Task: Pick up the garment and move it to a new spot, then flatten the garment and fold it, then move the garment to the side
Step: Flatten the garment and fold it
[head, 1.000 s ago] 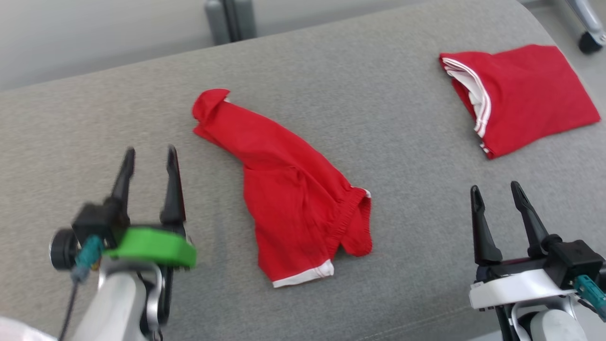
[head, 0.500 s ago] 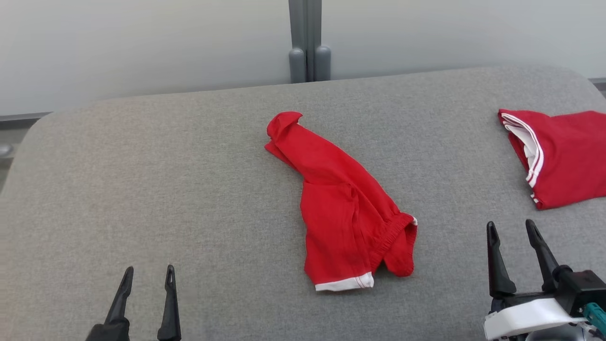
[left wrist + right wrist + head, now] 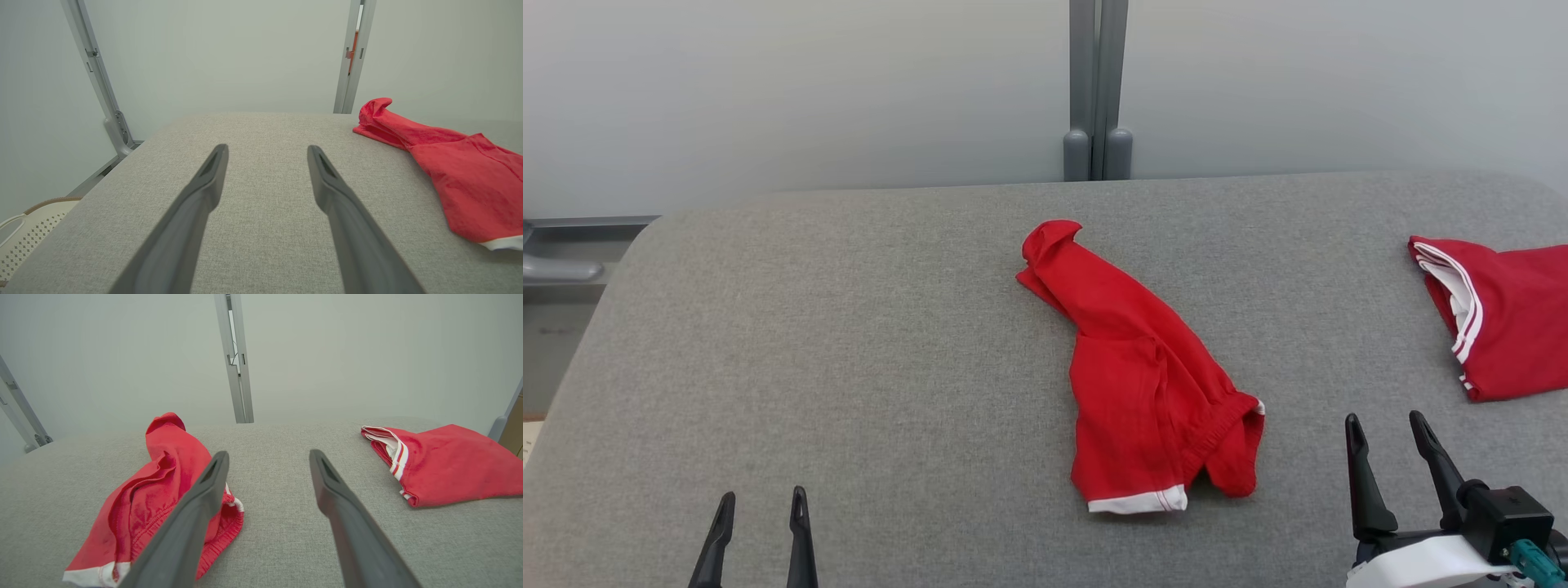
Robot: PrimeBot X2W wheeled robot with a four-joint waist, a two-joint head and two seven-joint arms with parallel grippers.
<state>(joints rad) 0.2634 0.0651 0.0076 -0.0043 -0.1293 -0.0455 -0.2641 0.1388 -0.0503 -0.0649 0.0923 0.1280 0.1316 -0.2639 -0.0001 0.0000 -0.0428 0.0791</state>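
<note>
Your left gripper (image 3: pixel 763 493) and right gripper (image 3: pixel 1384 416) show fingers spread, empty; the red garment (image 3: pixel 1143 384), perhaps shorts, lies crumpled between them.

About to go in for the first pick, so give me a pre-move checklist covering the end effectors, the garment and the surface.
1. Left end effector open and empty: ok.
2. Right end effector open and empty: ok.
3. Crumpled red garment lying free, touched by neither end effector: ok.
4. That garment flat: not ok, it is bunched and wrinkled.
5. Folded red garment apart from it, at the right: ok.
6. Bare grey surface on the left for a new spot: ok.
</note>
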